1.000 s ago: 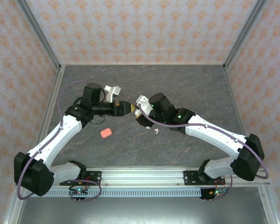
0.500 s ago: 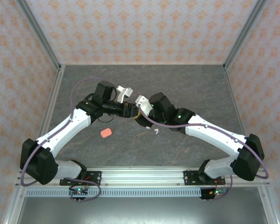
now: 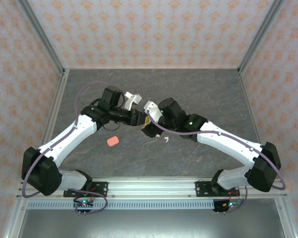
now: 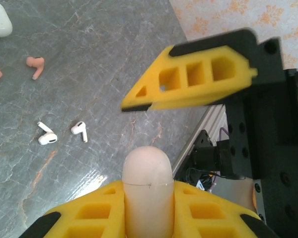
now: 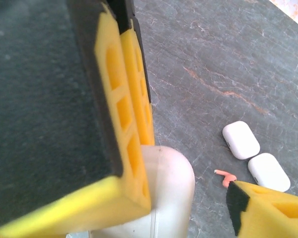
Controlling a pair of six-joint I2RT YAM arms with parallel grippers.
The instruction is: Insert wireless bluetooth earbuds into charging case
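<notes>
**1. Pink case** [image 3: 112,141]. Pebble-shaped and shut. It lies alone on the table [image 3: 203,89], near and left of centre, well apart from both end effectors.

**2. White earbuds** [image 4: 79,131]. Two, stemmed, loose on the table, close together but not touching. In the top view they are small white specks just near and right of the end effectors.

**3. Left end effector** [image 4: 148,191]. At the table's centre, reaching in from the left and closed on a pale case [image 4: 146,163]. A yellow finger clamps each side of the case. Its rounded end juts past the fingertips, with a thin seam across it. It is held clear of the table.

**4. Right end effector** [image 3: 147,125]. It meets the left one from the right, with its fingers spread wide and gripping nothing. In the left wrist view one yellow finger [image 4: 188,82] hangs over the pale case's rounded end with a clear gap. In the right wrist view the opposite finger [image 5: 268,210] stands well apart from the case.

**5. Pink earbuds** [image 4: 35,65]. Two, loose on the table beyond the white pair. One is cut off by the picture's edge.

**6. White cases** [image 5: 241,140]. Two, shut, side by side on the table and almost touching. A pink earbud lies near them.
</notes>
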